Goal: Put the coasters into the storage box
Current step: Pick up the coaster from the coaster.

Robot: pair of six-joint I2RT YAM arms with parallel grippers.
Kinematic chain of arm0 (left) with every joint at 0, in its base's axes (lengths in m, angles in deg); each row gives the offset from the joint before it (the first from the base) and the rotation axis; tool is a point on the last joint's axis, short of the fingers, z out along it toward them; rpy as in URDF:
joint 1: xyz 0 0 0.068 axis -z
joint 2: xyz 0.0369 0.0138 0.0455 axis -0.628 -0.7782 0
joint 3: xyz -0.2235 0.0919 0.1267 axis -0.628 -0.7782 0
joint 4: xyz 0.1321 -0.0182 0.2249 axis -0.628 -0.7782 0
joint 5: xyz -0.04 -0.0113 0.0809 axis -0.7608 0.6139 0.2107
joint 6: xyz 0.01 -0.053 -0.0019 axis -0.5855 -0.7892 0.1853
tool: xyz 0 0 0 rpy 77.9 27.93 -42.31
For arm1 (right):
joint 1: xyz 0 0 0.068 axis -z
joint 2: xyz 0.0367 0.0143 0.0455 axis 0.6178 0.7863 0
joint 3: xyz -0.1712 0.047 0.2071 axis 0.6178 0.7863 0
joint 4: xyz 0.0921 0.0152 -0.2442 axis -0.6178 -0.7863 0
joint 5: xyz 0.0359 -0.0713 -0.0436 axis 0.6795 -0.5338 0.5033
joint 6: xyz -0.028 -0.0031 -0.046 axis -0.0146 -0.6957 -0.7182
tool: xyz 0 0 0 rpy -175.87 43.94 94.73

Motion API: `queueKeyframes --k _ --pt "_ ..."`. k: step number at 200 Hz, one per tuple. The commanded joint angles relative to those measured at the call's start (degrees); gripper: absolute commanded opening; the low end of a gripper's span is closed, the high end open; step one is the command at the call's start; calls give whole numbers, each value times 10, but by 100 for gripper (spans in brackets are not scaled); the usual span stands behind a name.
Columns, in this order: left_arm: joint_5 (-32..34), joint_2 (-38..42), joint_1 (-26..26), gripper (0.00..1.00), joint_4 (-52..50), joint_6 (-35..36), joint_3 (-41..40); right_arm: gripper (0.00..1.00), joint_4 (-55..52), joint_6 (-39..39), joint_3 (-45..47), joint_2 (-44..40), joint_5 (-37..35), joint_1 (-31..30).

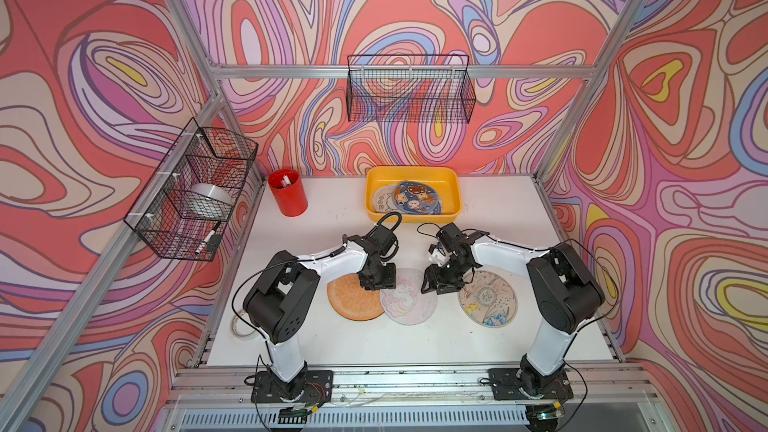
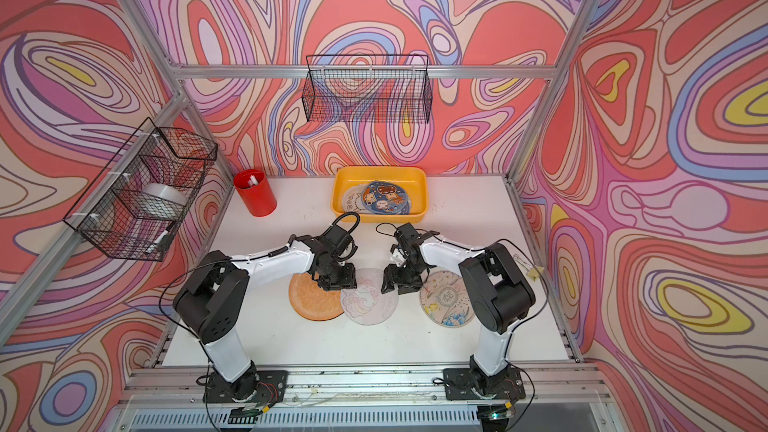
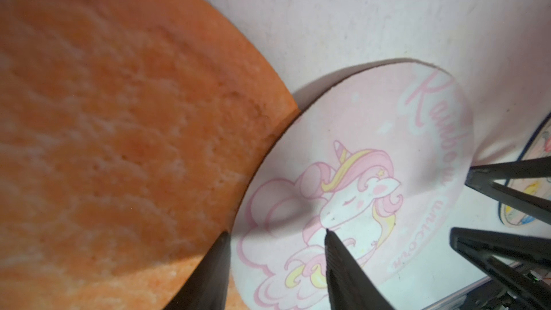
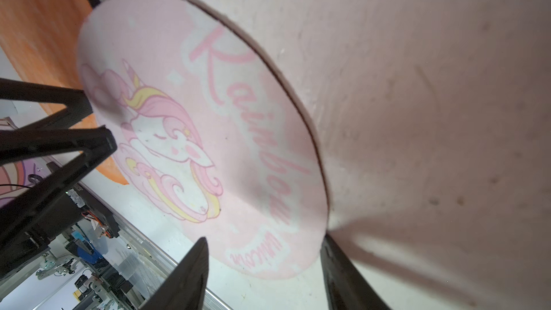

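Three coasters lie on the white table: a textured orange one (image 1: 351,303) (image 3: 119,114), a pink unicorn one (image 1: 409,305) (image 4: 208,99) touching it, and a pale printed one (image 1: 490,301) to the right. My left gripper (image 3: 275,232) (image 1: 376,280) is open, with one tip over the orange disc and the other over the unicorn disc. My right gripper (image 4: 264,238) (image 1: 440,282) is open and straddles the unicorn disc's opposite rim. At the back, the yellow storage box (image 1: 411,170) (image 2: 380,170) holds several coasters (image 1: 417,197), a blue one on top.
A red cup (image 1: 287,193) stands left of the box. One black wire basket (image 1: 409,89) hangs on the back wall. Another (image 1: 195,189) on the left wall holds a tape roll. A tape ring (image 1: 241,326) lies by the left arm's base.
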State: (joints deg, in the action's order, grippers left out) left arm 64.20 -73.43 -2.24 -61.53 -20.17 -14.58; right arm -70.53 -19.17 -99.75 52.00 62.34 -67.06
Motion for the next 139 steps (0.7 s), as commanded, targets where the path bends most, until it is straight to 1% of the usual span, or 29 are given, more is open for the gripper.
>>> queueKeyframes --k 1,19,40,51,73,86,111,139 --pt "-5 -13 5 52 -22 1 4 59 23 8 6 35 -20 -13" --pt "-6 -13 5 52 -21 1 3 56 26 12 6 35 -19 -17" --pt "-7 -13 5 51 -22 2 3 48 27 12 5 35 -23 -18" --pt "-7 -13 5 51 -22 2 3 39 27 12 4 34 -23 -18" --pt "-6 -12 5 51 -23 3 4 26 27 11 3 30 -25 -17" --pt "-5 -10 5 52 -23 3 3 16 26 10 2 28 -24 -17" --pt "1 1 5 57 -25 3 3 1 18 4 -9 15 -21 -17" --pt "11 28 2 68 -22 -1 1 0 -13 -13 -37 -11 -15 -17"
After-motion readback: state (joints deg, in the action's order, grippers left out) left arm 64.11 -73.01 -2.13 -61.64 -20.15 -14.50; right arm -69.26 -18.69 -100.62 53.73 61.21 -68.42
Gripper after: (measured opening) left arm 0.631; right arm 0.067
